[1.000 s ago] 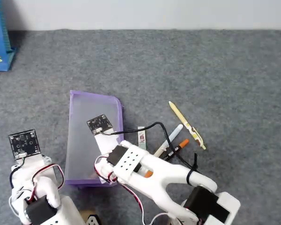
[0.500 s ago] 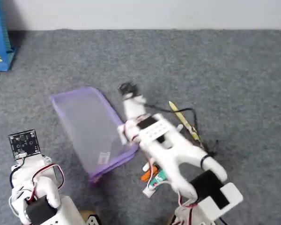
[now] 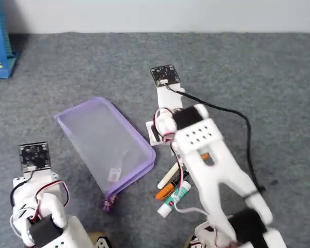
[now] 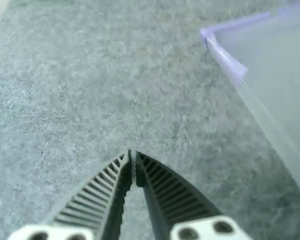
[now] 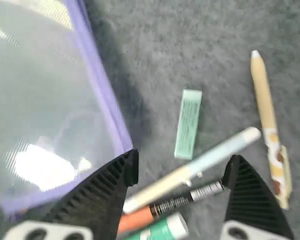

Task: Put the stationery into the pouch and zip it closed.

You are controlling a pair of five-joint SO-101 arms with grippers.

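Progress so far: basically zero items in. The pouch (image 3: pixel 106 142) lies flat on the table (image 3: pixel 258 72), turned at an angle, btwn my two arms. Through its clear side I see no pen or anything else inside, just a small pale tag, prob. its own label. All the stationery is out on the table just beside the pouch's long purple edge: a mint strip (image 5: pixel 188 123) (eraser, I'd guess), a white pen (image 5: pixel 210 157), an orange/black pen (image 5: pixel 180 200), a green-white stick (image 5: pixel 162 227) and, farther out, a beige pen (image 5: pixel 265 105). White pen, orange/black pen & stick lie bunched, touching or nearly so; the strip & beige pen lie apart from them. My right fingers (image 5: pixel 112 187) are spread wide w/ nothing btwn them, hanging over that bunch, near the pouch's edge. My left fingers (image 4: pixel 107 192) are pressed together, empty, low over bare table, the pouch's corner near but not touched. Zip: a purple pull tab (image 3: pixel 108 204) shows at the pouch's near corner, but I can't tell whether the mouth is open or shut. Left to do, as I reckon it: get the mouth open & held, put in all five items, then run the zip closed, i.e. the whole job.
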